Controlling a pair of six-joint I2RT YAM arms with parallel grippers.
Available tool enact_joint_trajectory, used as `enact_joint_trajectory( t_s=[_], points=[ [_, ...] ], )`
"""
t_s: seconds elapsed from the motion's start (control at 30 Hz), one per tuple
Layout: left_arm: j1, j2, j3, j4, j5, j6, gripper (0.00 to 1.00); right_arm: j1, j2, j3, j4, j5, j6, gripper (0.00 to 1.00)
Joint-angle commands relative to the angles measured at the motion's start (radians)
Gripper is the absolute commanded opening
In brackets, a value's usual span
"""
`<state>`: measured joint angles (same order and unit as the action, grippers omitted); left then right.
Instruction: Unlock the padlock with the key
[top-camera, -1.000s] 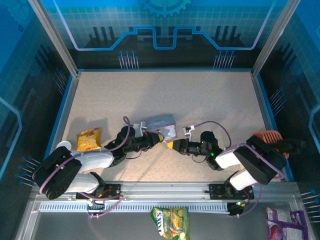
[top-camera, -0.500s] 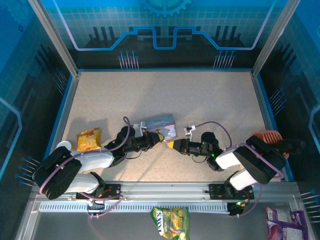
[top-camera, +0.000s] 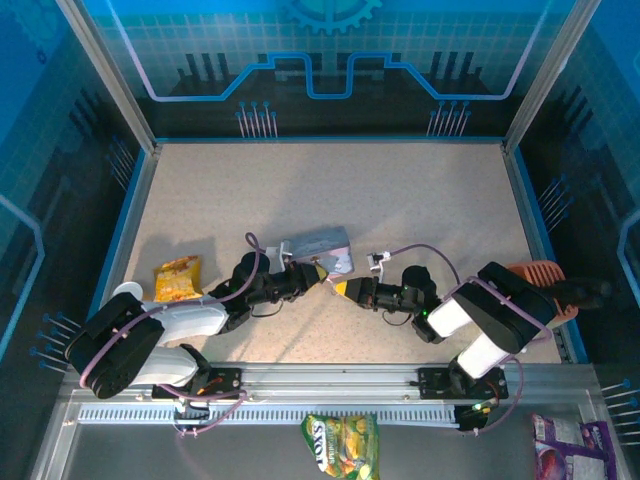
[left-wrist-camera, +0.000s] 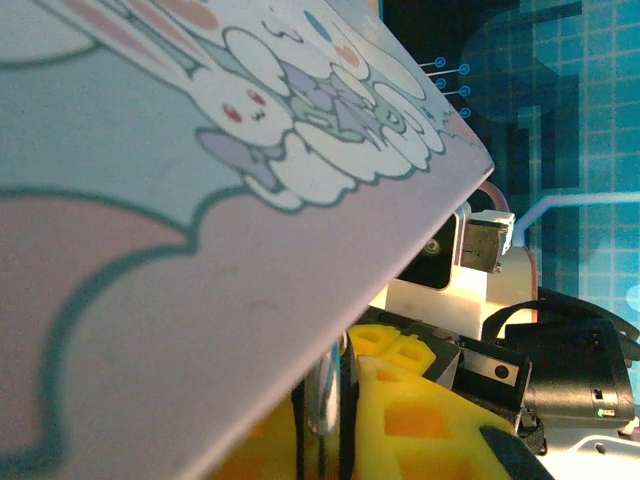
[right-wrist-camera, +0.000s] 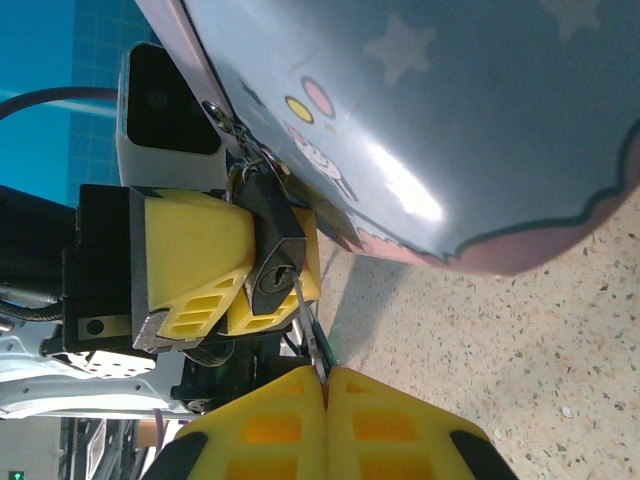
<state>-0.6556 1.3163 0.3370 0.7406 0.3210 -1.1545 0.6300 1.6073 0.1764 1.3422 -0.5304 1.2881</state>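
Inspecting the near middle of the table (top-camera: 400, 190), we find the padlock (right-wrist-camera: 272, 245) clamped between the yellow fingers of the left gripper (top-camera: 319, 272), keyhole facing the right arm; its shackle end lies against the edge of the pale blue cartoon tin (right-wrist-camera: 450, 120) (the link between them is too small to make out); the right gripper (right-wrist-camera: 326, 376) has its jaws pressed together on the key (right-wrist-camera: 308, 325), whose thin blade reaches up to the keyhole; whether it has entered, we cannot tell
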Motion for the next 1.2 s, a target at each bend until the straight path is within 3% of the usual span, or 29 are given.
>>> enact_joint_trajectory(
  t_s=[0.0,1.17],
  points=[
    [-0.003,0.004,-0.006,0.100,0.039,-0.012,0.01,0.014,0.011,-0.003,0.080,0.032,0.005,0.00],
    [-0.003,0.030,-0.006,0.119,0.033,-0.023,0.00,0.049,-0.010,-0.028,0.081,0.073,-0.013,0.00]
  ],
)
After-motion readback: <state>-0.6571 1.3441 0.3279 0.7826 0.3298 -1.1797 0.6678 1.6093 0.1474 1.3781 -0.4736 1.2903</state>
